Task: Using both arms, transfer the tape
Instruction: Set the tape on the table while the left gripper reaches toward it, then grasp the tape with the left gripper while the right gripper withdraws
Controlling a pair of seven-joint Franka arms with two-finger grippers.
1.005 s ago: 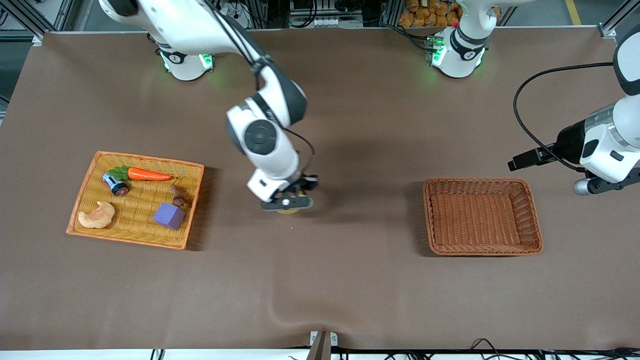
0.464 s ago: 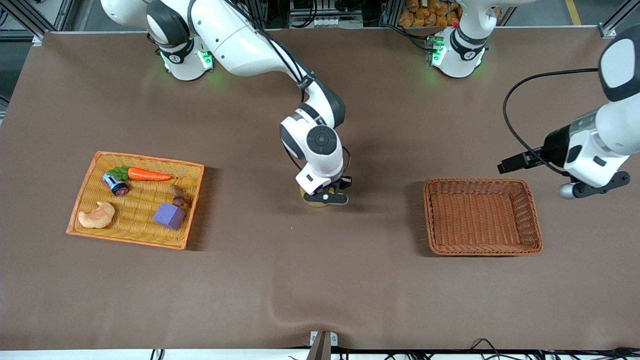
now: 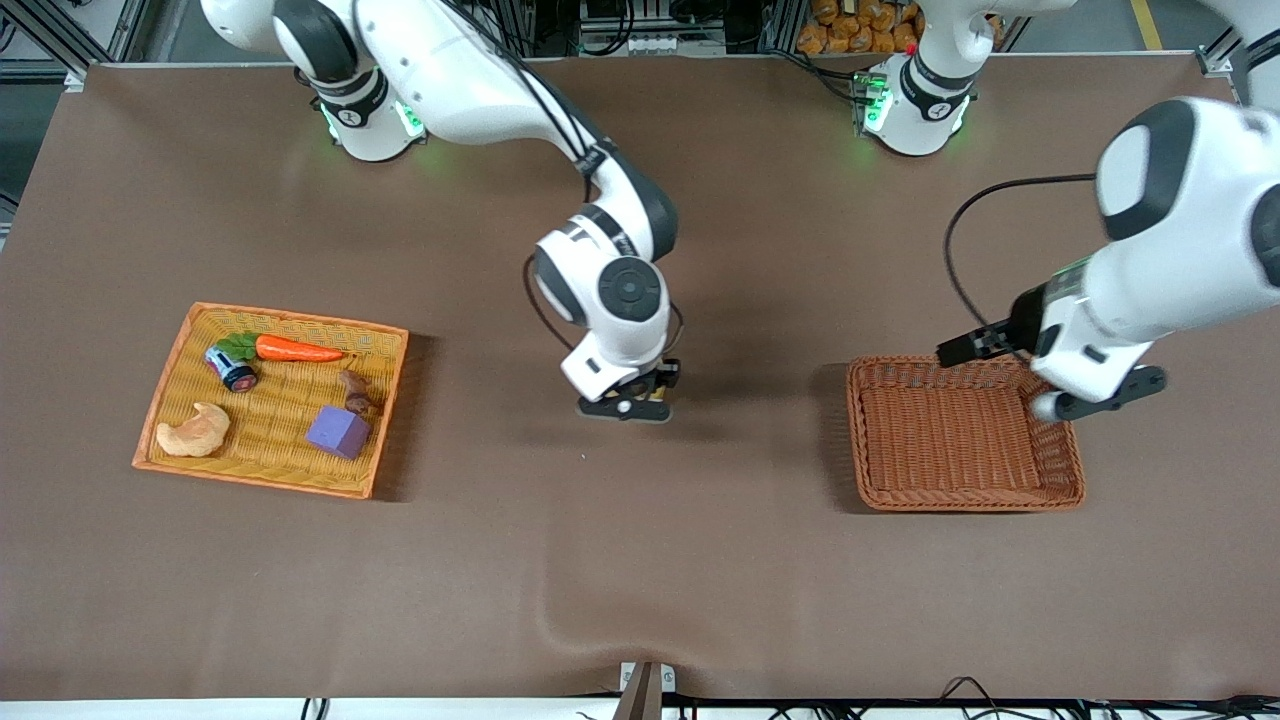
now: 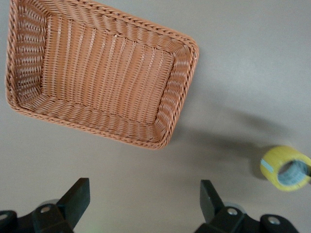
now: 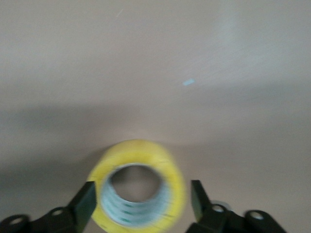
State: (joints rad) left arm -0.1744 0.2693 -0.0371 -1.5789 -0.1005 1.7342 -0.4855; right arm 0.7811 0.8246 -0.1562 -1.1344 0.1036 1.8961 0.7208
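Observation:
The tape (image 5: 138, 148), a yellow ring with a grey-white core, sits between the fingers of my right gripper (image 5: 142, 190). The gripper is open: one finger is at the roll's rim and there is a gap at the other. In the front view this gripper (image 3: 627, 405) is low over the middle of the table and hides the roll. My left gripper (image 3: 1095, 393) is open and empty, over the brown basket's (image 3: 962, 437) end toward the left arm. Its wrist view shows the basket (image 4: 97, 77), the tape (image 4: 285, 168) farther off, and the gripper's own open fingers (image 4: 144, 187).
An orange tray (image 3: 180, 340) at the right arm's end holds a carrot (image 3: 297, 349), a tan pastry (image 3: 195, 431), a purple cube (image 3: 338, 431), a small blue can (image 3: 231, 368) and a brown item (image 3: 355, 391). The brown basket is empty.
The right arm moved the tape a little near the table's middle and lowered it. The left arm swung in from the table's end to over the basket.

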